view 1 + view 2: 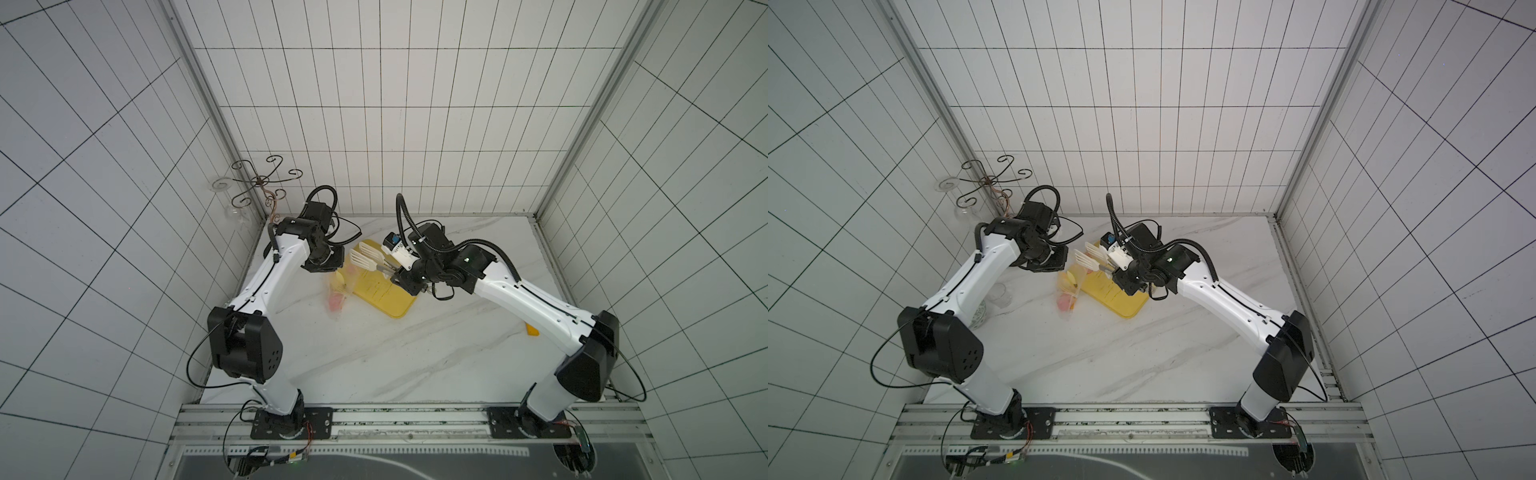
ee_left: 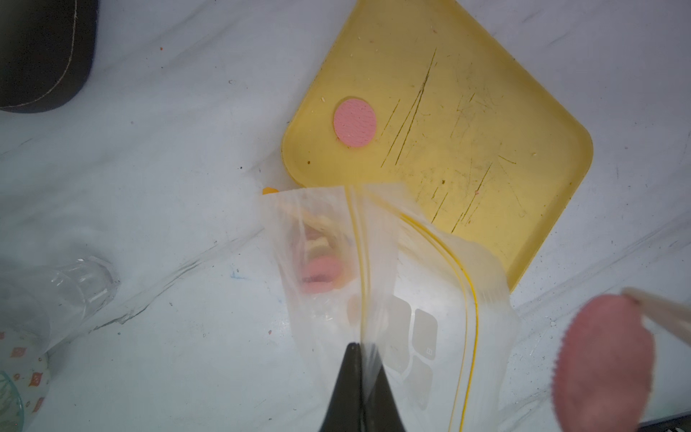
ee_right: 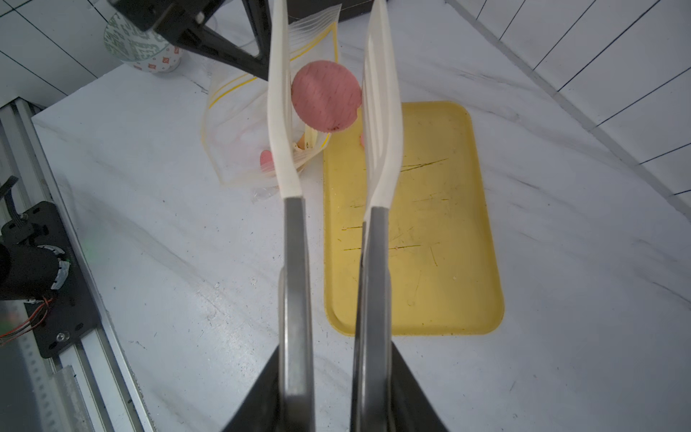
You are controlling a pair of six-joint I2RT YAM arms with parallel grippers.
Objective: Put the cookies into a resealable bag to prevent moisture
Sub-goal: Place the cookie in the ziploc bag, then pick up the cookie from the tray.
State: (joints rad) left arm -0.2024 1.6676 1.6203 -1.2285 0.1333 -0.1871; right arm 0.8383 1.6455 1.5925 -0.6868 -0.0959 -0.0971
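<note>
Gripping slotted white tongs (image 3: 383,112) clasping a ridged pink cookie (image 3: 325,97), right hand (image 3: 335,351) faces left hand (image 2: 355,359) pinching floppy clear bag (image 2: 374,262).

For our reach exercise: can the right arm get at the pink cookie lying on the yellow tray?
Probably not yet: the right claw holds tongs that pinch another pink cookie. The tray cookie lies uncovered on the yellow tray.

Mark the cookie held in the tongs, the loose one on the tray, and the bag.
Held cookie (image 3: 326,98), right wrist view, face centre.
Loose cookie (image 2: 355,122), left wrist view, centre.
Bag (image 2: 318,314), left wrist view, clear wall.
</note>
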